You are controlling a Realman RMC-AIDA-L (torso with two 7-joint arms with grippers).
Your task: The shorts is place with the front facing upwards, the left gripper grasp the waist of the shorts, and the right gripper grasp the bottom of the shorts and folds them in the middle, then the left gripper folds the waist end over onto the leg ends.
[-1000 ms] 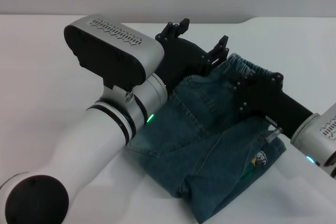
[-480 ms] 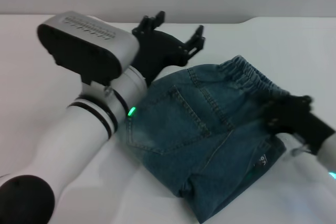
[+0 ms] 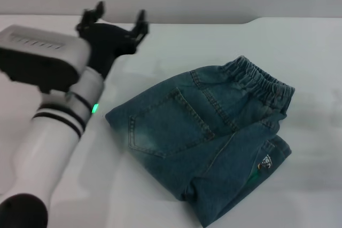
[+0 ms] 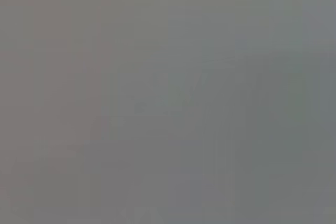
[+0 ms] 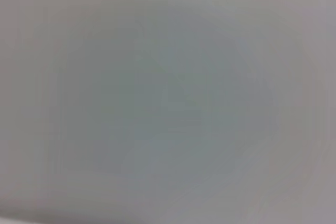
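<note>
The blue denim shorts lie loosely and unevenly folded on the white table, the elastic waist at the far right on top and the leg ends toward the near edge. My left gripper hovers at the far left of the table, well away from the shorts, open and holding nothing. The right gripper is out of the head view. Both wrist views show only a featureless grey surface.
The white table stretches around the shorts on all sides. Its far edge meets a grey wall at the back. My left arm crosses the left side of the table.
Both arms have pulled back from the shorts. The left gripper swung from over the waist to the far left. The right arm left the view to the right. The shorts stay folded.
</note>
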